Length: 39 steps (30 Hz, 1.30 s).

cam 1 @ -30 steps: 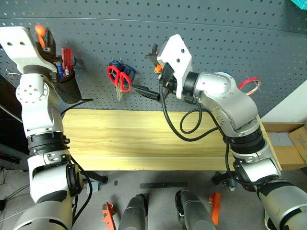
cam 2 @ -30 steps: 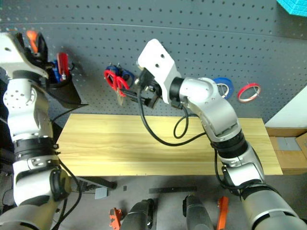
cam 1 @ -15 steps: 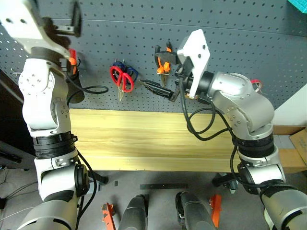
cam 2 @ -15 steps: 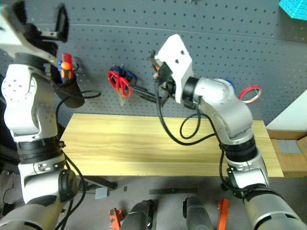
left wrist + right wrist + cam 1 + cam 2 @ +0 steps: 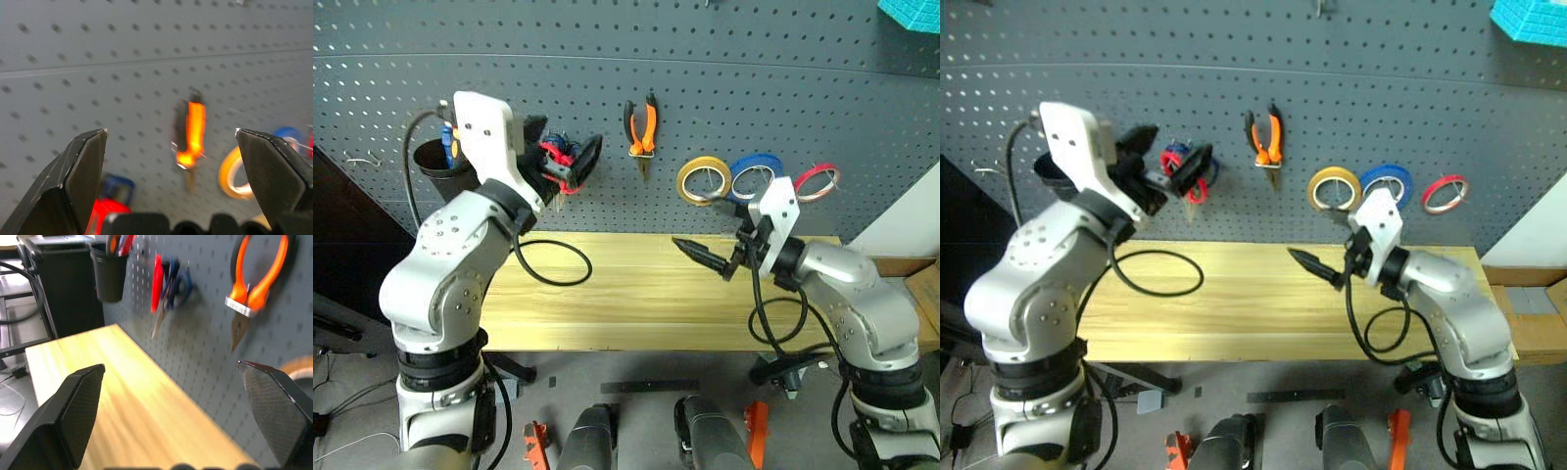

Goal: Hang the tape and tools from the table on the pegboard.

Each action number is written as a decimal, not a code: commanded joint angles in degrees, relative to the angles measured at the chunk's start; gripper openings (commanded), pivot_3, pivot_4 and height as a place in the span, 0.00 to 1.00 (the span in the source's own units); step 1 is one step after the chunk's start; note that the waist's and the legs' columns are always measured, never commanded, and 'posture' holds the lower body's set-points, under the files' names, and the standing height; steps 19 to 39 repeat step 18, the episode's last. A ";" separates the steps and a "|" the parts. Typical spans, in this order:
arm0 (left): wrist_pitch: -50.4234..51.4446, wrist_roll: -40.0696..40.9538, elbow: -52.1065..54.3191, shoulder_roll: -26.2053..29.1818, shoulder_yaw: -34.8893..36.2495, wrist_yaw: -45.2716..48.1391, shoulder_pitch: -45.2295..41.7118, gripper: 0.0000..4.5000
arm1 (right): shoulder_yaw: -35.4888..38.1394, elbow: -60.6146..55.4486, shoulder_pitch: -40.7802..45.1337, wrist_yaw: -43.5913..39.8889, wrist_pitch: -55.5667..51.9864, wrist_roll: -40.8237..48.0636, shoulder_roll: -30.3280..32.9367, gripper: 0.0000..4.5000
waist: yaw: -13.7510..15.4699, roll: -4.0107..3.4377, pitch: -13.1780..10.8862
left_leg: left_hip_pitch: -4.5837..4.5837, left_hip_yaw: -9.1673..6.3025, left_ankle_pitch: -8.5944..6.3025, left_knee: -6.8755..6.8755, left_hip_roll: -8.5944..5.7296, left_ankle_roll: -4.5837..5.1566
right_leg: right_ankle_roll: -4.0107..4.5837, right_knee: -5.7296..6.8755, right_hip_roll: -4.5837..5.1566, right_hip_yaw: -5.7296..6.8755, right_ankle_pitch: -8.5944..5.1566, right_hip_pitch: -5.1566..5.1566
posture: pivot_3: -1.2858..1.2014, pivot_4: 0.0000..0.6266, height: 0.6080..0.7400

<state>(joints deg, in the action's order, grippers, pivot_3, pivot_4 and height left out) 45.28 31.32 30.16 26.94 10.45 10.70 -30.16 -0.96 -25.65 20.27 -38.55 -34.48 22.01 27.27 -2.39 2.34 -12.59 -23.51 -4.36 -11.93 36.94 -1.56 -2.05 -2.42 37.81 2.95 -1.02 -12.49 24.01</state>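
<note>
pegboard [image 5: 822, 88] with hung pliers [image 5: 642, 126]

Non-task items hanging and lying around the blue tape ring [image 5: 756, 177]

The blue tape ring is hanging on a hook, with the red tape ring [image 5: 817, 180] hanging just beside it, toward the right. Well away to its left, blue-handled scissors [image 5: 178, 284] are hanging, and farther left a black cup [image 5: 109, 276] is sitting. Below it, beyond the right end, a cardboard box [image 5: 922, 286] is lying.

Left gripper [image 5: 570, 160] swung right, away from black cup [image 5: 440, 157]; right gripper [image 5: 703, 257] dropped from pegboard [image 5: 783, 78] to above table [image 5: 626, 294].
</note>
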 commanded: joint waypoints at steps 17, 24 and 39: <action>-36.92 -22.01 -32.04 -7.06 -0.83 -1.40 26.57 1.00 | 4.19 30.66 -11.76 20.52 30.07 -16.59 -10.07 1.00 | 0.78 -0.50 5.56 | 0.73 0.16 -0.02 -0.18 0.16 -0.03 | 0.12 -0.74 -0.55 -0.12 -0.08 -0.88 | 0.51 0.06 1.00; -38.62 -22.21 -33.02 -7.15 -0.60 -1.06 26.82 1.00 | 4.20 31.33 -12.46 20.84 30.82 -17.15 -9.87 1.00 | 0.78 -0.50 5.56 | 0.74 0.17 -0.02 -0.18 0.17 -0.03 | 0.12 -0.74 -0.56 -0.13 -0.08 -0.88 | 0.51 0.05 1.00; -38.62 -22.21 -33.02 -7.15 -0.60 -1.06 26.82 1.00 | 4.20 31.33 -12.46 20.84 30.82 -17.15 -9.87 1.00 | 0.78 -0.50 5.56 | 0.74 0.17 -0.02 -0.18 0.17 -0.03 | 0.12 -0.74 -0.56 -0.13 -0.08 -0.88 | 0.51 0.05 1.00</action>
